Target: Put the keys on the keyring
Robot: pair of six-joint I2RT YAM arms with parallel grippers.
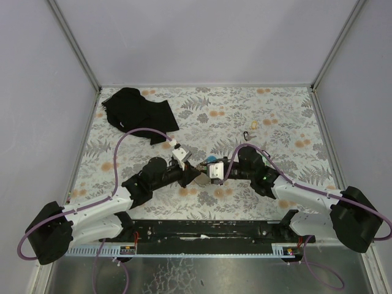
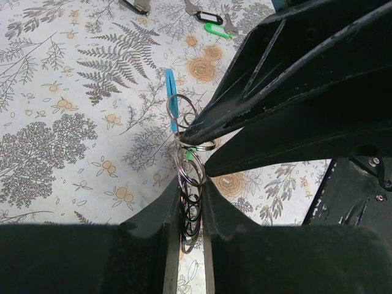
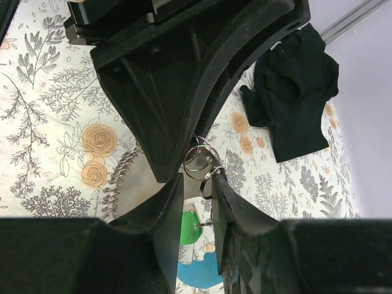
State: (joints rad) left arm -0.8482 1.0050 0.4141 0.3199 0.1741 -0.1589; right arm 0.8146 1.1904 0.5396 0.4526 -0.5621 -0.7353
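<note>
My left gripper (image 2: 191,184) is shut on a bunch of grey metal rings (image 2: 191,205) that belong to the keyring. The keyring's light-blue band (image 2: 170,98) hangs past the rings above the table. My right gripper (image 3: 197,180) meets it tip to tip, and its jaws are part open around the metal rings (image 3: 207,177). A green key tag (image 3: 190,226) and the blue band (image 3: 199,274) show below its fingers. Loose keys lie on the table, one with a green tag (image 2: 216,30) and one with a black tag (image 2: 206,16). Both grippers (image 1: 202,169) meet at the table's middle.
A large black cloth (image 1: 138,113) lies at the far left of the flowered table (image 1: 288,116) and shows in the right wrist view (image 3: 294,92). The loose keys (image 1: 248,134) lie just beyond the right gripper. Grey walls close in the table.
</note>
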